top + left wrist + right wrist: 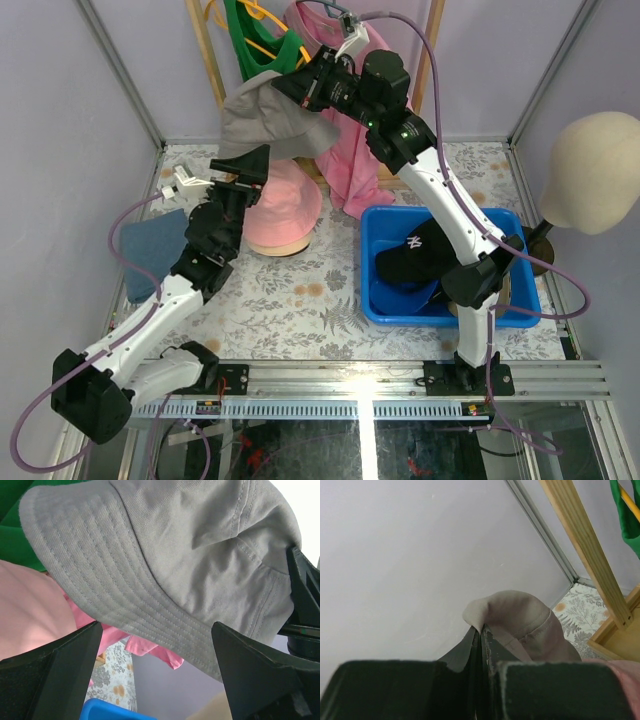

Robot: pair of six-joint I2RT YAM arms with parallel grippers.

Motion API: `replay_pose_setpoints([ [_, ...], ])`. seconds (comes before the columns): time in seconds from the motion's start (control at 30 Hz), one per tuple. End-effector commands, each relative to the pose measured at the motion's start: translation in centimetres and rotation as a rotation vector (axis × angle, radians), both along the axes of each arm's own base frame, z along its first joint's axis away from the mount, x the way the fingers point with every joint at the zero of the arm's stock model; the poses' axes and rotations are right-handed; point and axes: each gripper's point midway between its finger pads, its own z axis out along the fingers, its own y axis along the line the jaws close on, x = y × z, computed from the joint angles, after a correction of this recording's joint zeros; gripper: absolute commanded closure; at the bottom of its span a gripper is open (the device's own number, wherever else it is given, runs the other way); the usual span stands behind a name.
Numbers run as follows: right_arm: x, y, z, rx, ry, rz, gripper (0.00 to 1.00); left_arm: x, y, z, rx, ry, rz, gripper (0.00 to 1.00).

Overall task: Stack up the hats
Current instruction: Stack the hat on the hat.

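Pinching grey hat [262, 125]: right jaws clamped | left jaws spread wide | brim stitching [125, 595]: left wrist only

**Three cameras, one shared subject**

The top external camera looks steeply down from above and behind the arm bases, taking in the whole table [300, 300]. The left wrist camera faces roughly level between the left fingers [55, 680], very close under the grey bucket hat [165, 565], which fills most of its frame. The right wrist camera looks along the right fingers [465, 655] toward the purple wall [395, 555], with the hat just beyond the fingertips. All three views share that hat.
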Motion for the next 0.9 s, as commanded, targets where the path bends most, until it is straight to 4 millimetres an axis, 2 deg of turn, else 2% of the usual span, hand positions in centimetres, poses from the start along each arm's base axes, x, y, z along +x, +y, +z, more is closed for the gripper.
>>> replay_pose_setpoints([
  [0.0,-3.0,-0.7,5.7,0.119,-0.096,0.047,1.00,-0.1,1.2,2.6,-0.063,-0.086,0.032,0.09],
  [0.33,-3.1,-0.7,6.5,0.154,-0.084,0.054,1.00,-0.2,1.9,2.5,-0.108,-0.101,0.007,0.08],
  [0.6,-3.5,-0.6,6.8,0.166,-0.077,0.059,1.00,0.0,2.5,3.9,-0.194,-0.157,-0.064,0.08],
  [0.87,-3.9,-0.7,6.1,0.170,-0.073,0.062,1.00,-0.1,2.9,5.4,-0.271,-0.209,-0.154,0.09],
])
